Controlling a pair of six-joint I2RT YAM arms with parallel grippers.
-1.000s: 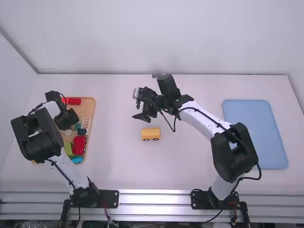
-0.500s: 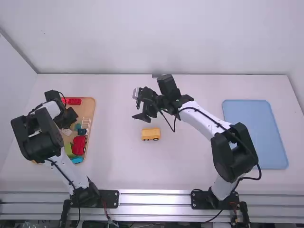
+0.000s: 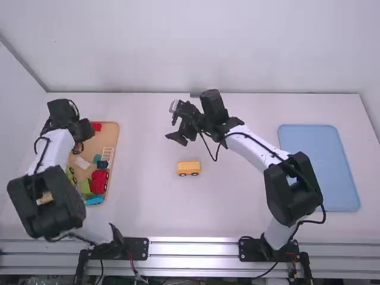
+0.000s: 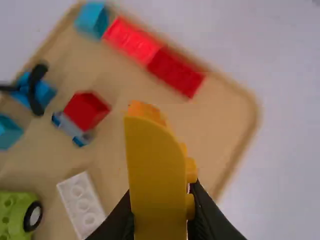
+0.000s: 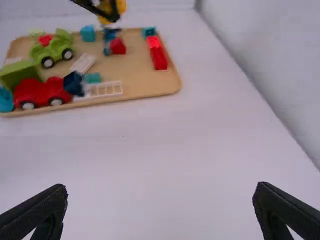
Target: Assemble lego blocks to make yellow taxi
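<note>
My left gripper (image 3: 79,146) is above the tray's far left part in the high view. In the left wrist view, the left gripper (image 4: 161,212) is shut on a curved yellow block (image 4: 152,172) with studs on one side. The right wrist view also shows that yellow block (image 5: 116,7) raised over the tray. On the table's middle stands a yellow block with black wheels (image 3: 189,167). Just beyond this wheeled block hangs my right gripper (image 3: 177,139); in the right wrist view the right gripper (image 5: 160,200) is open, its fingers wide apart and holding nothing.
The wooden tray (image 5: 140,89) at the left holds red blocks (image 4: 175,72), a red car (image 5: 42,92), a green car (image 4: 15,215), a white brick (image 4: 81,204) and several other pieces. A blue tray (image 3: 319,166) lies at the right. A wall borders the table's far side.
The left arm has swung and shifted over the tray, its elbow lower in the high view, uncovering the green car and white brick. The right arm's wrist has tilted slightly.
</note>
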